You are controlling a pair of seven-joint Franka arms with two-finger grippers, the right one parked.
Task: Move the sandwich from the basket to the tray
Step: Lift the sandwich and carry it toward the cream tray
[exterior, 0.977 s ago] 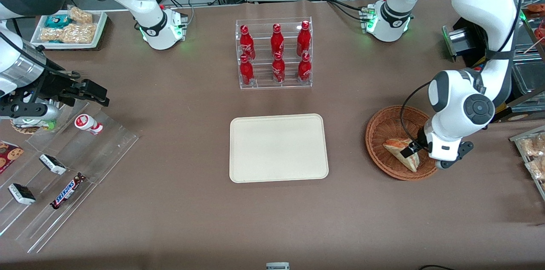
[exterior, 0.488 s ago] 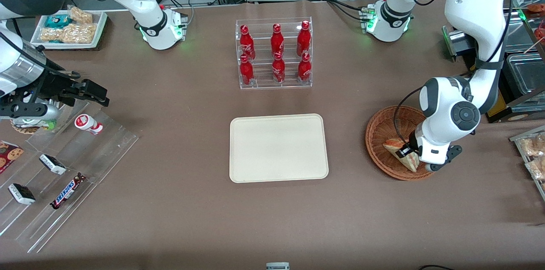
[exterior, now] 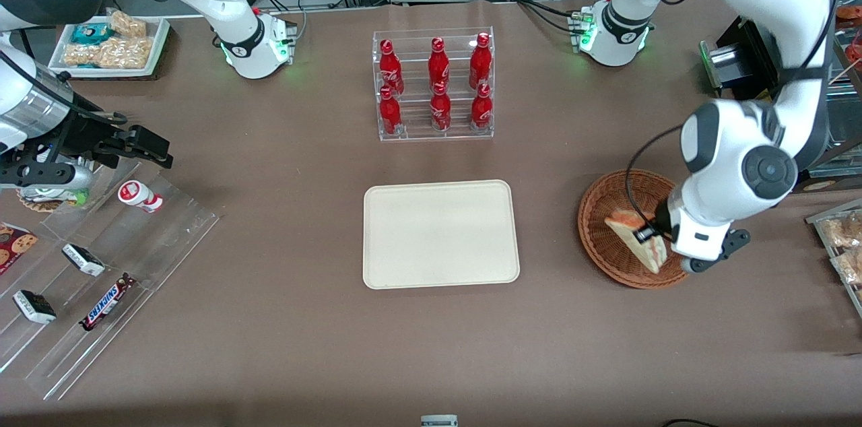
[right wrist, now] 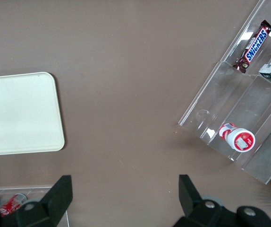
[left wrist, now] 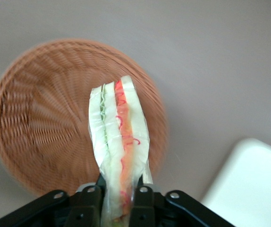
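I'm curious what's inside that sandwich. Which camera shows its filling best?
The left wrist view: the sandwich faces it edge-on, with red, yellow and green layers plain, pinched in the hand above the basket. The front view shows only a small wedge partly hidden by the arm. The right wrist view misses it.

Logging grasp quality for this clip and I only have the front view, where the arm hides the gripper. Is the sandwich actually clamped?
Observer: Yes. In the left wrist view the gripper is shut on the sandwich, a finger on each bread face.
Operator: Is it off the basket?
Observer: It hangs above the basket, which looks blurred well below it.
Operator: Which way is the filling facing?
Observer: The layered edge faces the wrist camera: green, then pale, then red.
Operator: Is the tray in that view?
Observer: Only one rounded corner of the tray, beside the basket.
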